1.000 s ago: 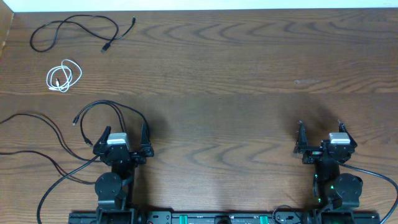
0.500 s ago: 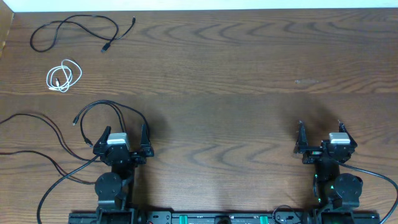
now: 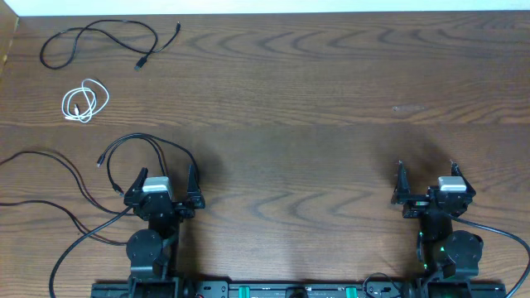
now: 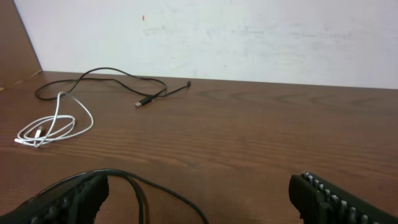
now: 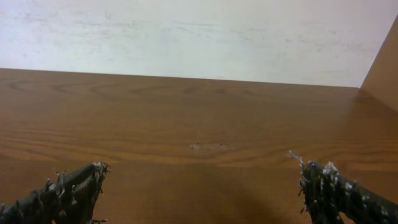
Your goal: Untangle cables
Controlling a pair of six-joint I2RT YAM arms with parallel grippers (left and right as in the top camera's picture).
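Three cables lie apart on the left half of the brown table. A long black cable (image 3: 141, 63) (image 4: 142, 102) curls at the far left corner. A short white coiled cable (image 3: 83, 114) (image 4: 43, 132) rests just nearer. A second black cable (image 3: 132, 136) (image 4: 140, 198) loops right in front of my left gripper (image 3: 164, 174) (image 4: 199, 194), and one strand passes below its open fingers without being held. My right gripper (image 3: 426, 172) (image 5: 199, 183) stands open over bare wood at the near right, far from every cable.
Dark cords (image 3: 58, 178) run from the table's left edge toward the left arm's base (image 3: 147, 248). A pale scuff (image 3: 407, 108) (image 5: 210, 147) marks the wood ahead of the right gripper. A white wall borders the far edge.
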